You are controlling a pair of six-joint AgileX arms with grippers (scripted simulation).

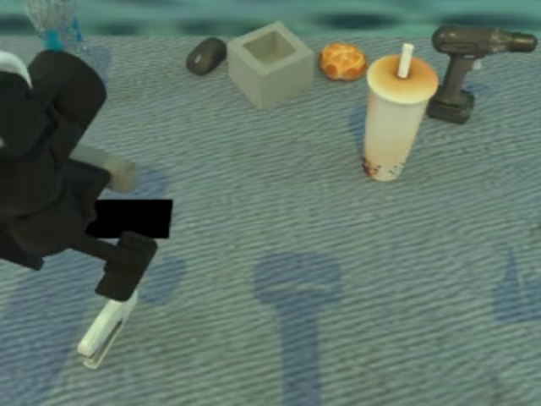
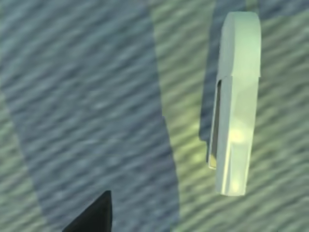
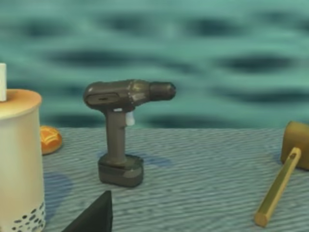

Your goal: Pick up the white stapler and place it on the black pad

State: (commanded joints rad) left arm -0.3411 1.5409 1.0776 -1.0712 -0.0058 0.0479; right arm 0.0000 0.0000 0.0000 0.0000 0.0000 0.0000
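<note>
The white stapler [image 1: 106, 331] lies flat on the table near the front left, slanted, with its far end just under my left gripper [image 1: 124, 286]. The left wrist view shows the stapler [image 2: 235, 106] lengthwise on the cloth, off to one side of the open jaws, with one dark fingertip [image 2: 95, 216] in sight and nothing between the fingers. The black pad [image 1: 139, 218] lies flat just behind the gripper, partly covered by the left arm. My right arm is out of the top view; its open gripper shows one fingertip [image 3: 95, 215] above the table.
Along the back stand a dark mouse [image 1: 205, 56], a grey cube box [image 1: 270, 63], a bread roll [image 1: 341, 61], a tall cup with a straw [image 1: 396, 114] and a drill [image 1: 465, 68]. A wooden mallet [image 3: 282, 181] lies near the right gripper.
</note>
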